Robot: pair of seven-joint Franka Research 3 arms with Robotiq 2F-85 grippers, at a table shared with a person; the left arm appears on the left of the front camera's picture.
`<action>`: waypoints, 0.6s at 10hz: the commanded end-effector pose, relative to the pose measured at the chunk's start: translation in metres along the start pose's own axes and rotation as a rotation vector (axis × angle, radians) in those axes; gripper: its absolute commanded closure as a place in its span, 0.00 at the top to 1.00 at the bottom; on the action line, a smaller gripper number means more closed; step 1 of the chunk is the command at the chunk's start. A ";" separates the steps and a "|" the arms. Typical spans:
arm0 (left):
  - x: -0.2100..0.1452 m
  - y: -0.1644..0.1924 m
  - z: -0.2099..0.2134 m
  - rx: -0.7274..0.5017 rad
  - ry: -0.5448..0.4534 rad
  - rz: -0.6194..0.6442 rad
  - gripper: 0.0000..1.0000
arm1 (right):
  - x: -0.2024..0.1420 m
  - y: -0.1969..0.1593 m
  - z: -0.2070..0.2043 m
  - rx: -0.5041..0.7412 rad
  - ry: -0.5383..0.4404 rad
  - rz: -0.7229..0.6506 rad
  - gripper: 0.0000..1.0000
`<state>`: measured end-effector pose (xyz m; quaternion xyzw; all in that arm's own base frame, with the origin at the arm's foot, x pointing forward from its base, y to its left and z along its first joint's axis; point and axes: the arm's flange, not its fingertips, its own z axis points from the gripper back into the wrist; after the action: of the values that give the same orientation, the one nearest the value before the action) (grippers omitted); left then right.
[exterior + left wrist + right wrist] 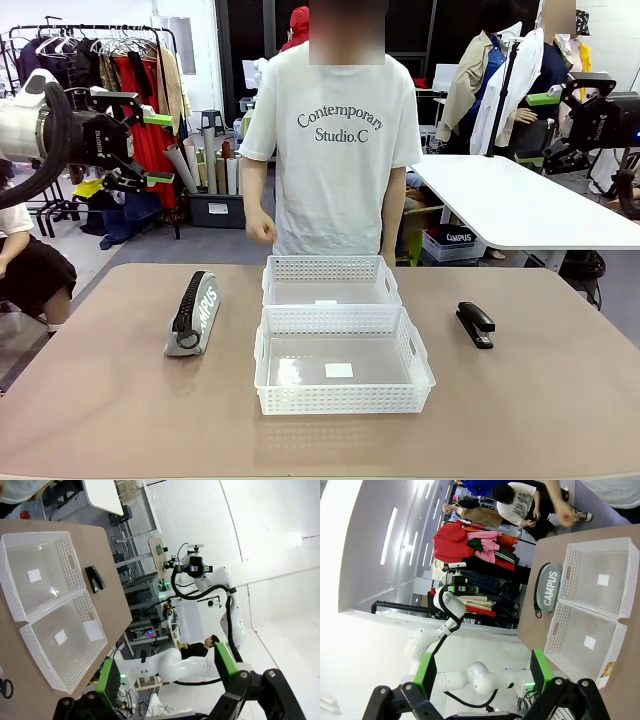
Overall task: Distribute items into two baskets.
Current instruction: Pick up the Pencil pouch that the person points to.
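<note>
Two white lattice baskets stand end to end mid-table: the far basket (pixel 330 268) and the near basket (pixel 340 398), both with nothing in them. The grey "CAMPUS" pouch (pixel 195 312) stands on its edge left of them, zipper up. The black stapler (pixel 475 323) lies to their right. My left gripper (pixel 152 148) hangs open, high off the table's left side. My right gripper (pixel 543 128) hangs open high at the right. The left wrist view shows my open left gripper (pixel 167 672), both baskets (pixel 67 560) (pixel 90 612) and the stapler (pixel 94 578). The right wrist view shows my open right gripper (pixel 482 672), the pouch (pixel 549 587) and the baskets (pixel 570 575) (pixel 555 635).
A person in a white T-shirt stands at the table's far edge with one hand (pixel 262 230) hanging just above it. The brown tabletop (pixel 100 400) is bare at the front and the sides. A white table (pixel 520 205) and clothes racks stand behind.
</note>
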<state>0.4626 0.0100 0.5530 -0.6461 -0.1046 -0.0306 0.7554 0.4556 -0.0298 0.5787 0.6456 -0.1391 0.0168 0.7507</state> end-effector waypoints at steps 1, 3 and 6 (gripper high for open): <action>0.000 0.000 0.000 0.000 -0.002 -0.001 1.00 | -0.001 0.000 0.000 -0.003 0.001 -0.001 1.00; 0.000 0.000 0.000 0.000 -0.002 -0.001 1.00 | -0.001 0.000 0.000 -0.003 0.001 -0.001 1.00; 0.000 0.000 0.000 0.000 -0.002 -0.001 1.00 | -0.001 0.000 0.000 -0.003 0.001 -0.001 1.00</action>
<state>0.4626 0.0100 0.5530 -0.6461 -0.1046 -0.0306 0.7555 0.4557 -0.0298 0.5785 0.6456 -0.1390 0.0167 0.7507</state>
